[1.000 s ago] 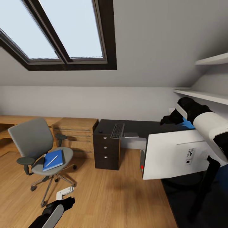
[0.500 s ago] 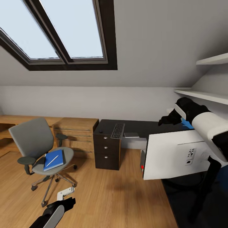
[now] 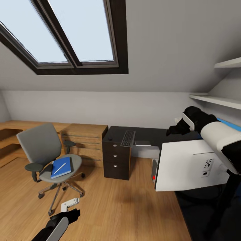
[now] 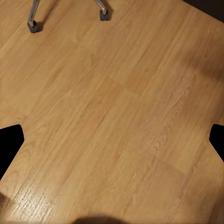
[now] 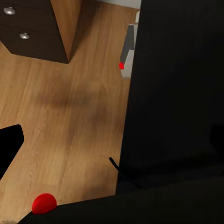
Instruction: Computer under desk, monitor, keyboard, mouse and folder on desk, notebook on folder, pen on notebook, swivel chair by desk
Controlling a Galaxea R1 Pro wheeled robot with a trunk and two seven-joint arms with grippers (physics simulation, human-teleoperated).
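Note:
The grey swivel chair stands on the wood floor at the left, apart from the desk. On its seat lies the blue folder with the pale pen across it; a dark grey edge beside it may be the notebook. The keyboard rests on the black desk top. The monitor shows its white back and hides most of the computer. I cannot make out the mouse. My right gripper hovers open over the desk. My left gripper hangs open above bare floor.
A dark three-drawer unit sits under the desk's left end, with a low light-wood shelf unit beside it. White wall shelves jut out at the right. Skylights are overhead. Open floor lies between chair and drawers.
The whole picture has slid to the right, so the camera has turned. The right gripper has drifted slightly left over the desk. Chair, folder and keyboard stay put.

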